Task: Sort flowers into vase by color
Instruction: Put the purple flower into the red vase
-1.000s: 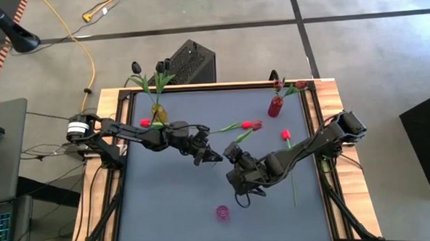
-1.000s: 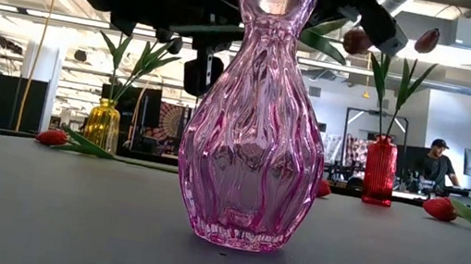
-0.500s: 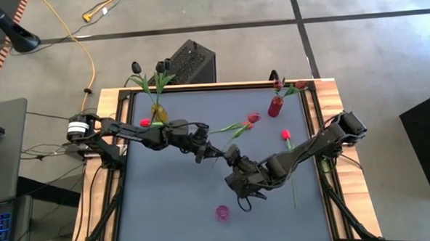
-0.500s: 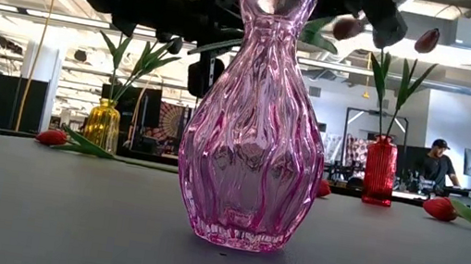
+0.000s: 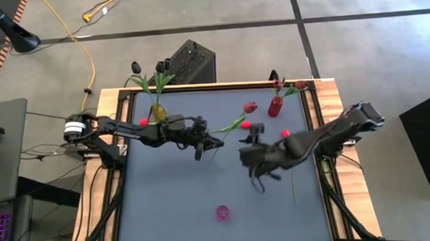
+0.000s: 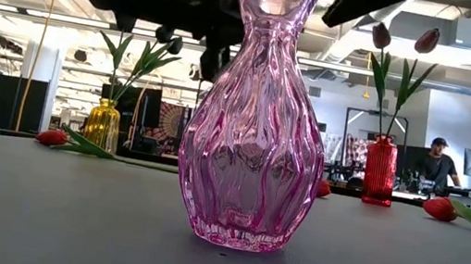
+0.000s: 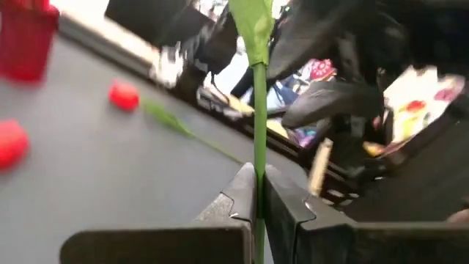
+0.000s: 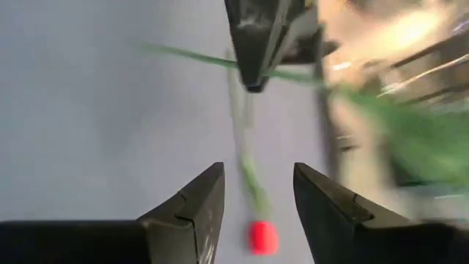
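My left gripper [image 5: 212,142] is over the table's middle, shut on a tulip's green stem [image 7: 258,147]. That tulip's dark red head [image 5: 250,106] points toward the red vase [image 5: 275,105]. My right gripper [image 5: 247,149] hovers just right of it, open [image 8: 256,198] and holding nothing. A yellow vase [image 5: 159,112] at the far left holds near-black tulips. The pink vase [image 5: 222,212] stands near the front edge with nothing showing in it. Red tulips lie on the table [image 5: 246,124], [image 5: 285,134], [image 5: 144,122]. My left gripper pinches the stem's lower part [image 7: 258,202] between its two fingers [image 7: 238,194]. The fingers lie across the stem. The tulip is lifted clear of the table and slants away from the gripper, its leaf [image 5: 233,125] and head toward the far right.
The red vase holds crimson tulips. In the low view the pink vase [image 6: 256,116] fills the middle, with the yellow vase [image 6: 103,124] and red vase [image 6: 379,170] behind. A black box [image 5: 190,61] stands beyond the far edge. A person [image 6: 437,162] is in the room.
My right gripper has opened, let go of the stem and drawn back toward the table's right and far edges. My left gripper, still shut on the stem, has shifted a little toward the far edge. The held tulip's head has swung toward the red vase.
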Robot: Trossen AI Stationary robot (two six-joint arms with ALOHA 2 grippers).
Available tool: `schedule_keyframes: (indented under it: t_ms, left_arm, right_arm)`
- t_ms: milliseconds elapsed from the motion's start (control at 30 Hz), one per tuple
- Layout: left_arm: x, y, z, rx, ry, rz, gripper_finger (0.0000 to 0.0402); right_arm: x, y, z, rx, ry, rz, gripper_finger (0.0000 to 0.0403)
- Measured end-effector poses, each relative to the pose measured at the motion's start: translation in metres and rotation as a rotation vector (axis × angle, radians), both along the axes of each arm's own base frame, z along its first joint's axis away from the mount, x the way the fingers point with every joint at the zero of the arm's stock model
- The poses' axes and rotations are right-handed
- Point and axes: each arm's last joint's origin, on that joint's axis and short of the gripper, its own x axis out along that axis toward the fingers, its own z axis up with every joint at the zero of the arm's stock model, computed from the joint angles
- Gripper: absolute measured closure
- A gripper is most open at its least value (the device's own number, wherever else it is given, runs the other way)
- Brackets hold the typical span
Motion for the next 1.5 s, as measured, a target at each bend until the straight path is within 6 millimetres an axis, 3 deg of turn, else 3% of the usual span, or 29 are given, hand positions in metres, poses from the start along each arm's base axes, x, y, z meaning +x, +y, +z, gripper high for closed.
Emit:
schedule_keyframes:
  t_ms: [133,367,600,833,1500]
  left_arm:
    - [0.001,-0.008,0.006,0.159,-0.072,0.011,0.0401]
    - [0.001,-0.018,0.018,0.256,-0.188,0.050,0.0401]
    - [0.001,-0.018,0.023,0.306,-0.257,0.061,0.0401]
    - [0.001,-0.018,0.024,0.320,-0.269,0.063,0.0401]
    - [0.001,-0.017,0.024,0.357,-0.261,0.105,0.0401]
  right_arm:
    - [-0.013,-0.018,0.001,0.201,-0.149,0.008,0.0224]
    - [-0.030,-0.035,-0.003,0.293,-0.453,0.078,0.0237]
    - [-0.021,-0.046,0.002,0.390,-0.651,0.191,0.0244]
    - [-0.005,-0.059,-0.005,0.383,-0.679,0.210,0.0251]
    - [-0.003,-0.071,0.002,0.390,-0.740,0.257,0.0272]
